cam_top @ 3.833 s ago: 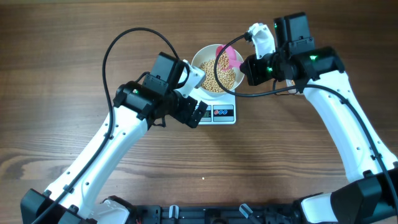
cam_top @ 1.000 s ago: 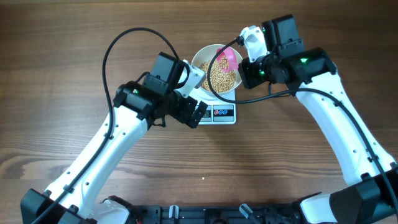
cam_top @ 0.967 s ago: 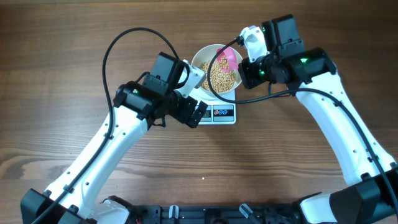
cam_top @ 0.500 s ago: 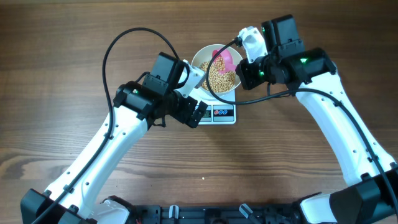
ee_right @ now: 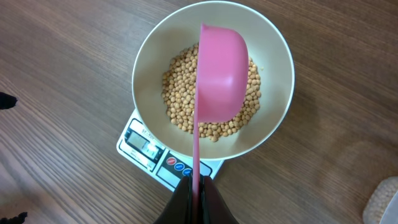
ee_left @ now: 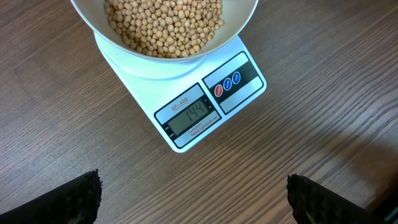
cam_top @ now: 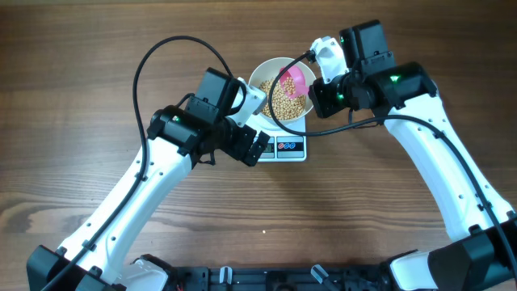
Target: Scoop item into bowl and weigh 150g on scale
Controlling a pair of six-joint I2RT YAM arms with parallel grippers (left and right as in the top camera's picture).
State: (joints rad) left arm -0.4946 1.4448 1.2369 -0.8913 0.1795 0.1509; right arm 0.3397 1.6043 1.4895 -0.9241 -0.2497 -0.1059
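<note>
The white bowl (cam_top: 257, 78) stands on the scale (cam_top: 291, 147) and holds a heap of beans (cam_top: 279, 101). My right gripper (cam_top: 321, 90) is shut on the handle of a pink scoop (cam_top: 296, 79). The scoop hangs over the bowl's right half, rolled onto its side. From the right wrist, the scoop (ee_right: 221, 74) covers part of the beans (ee_right: 177, 93), with my right gripper (ee_right: 196, 190) pinching its thin handle. My left gripper (ee_left: 199, 199) stands open over bare wood in front of the scale (ee_left: 186, 93), whose display reads 144. The bowl (ee_left: 244, 17) fills that view's top.
The table (cam_top: 97, 48) is dark wood. A black cable (cam_top: 161, 48) loops up from the left arm, and another runs from the right arm across the bowl's edge. A pale blurred object (ee_right: 382, 202) shows at the right wrist view's lower right corner.
Since the earliest frame my right gripper has kept the scoop over the bowl. In the last second the scoop only shifts and rolls slightly. The left arm has not moved.
</note>
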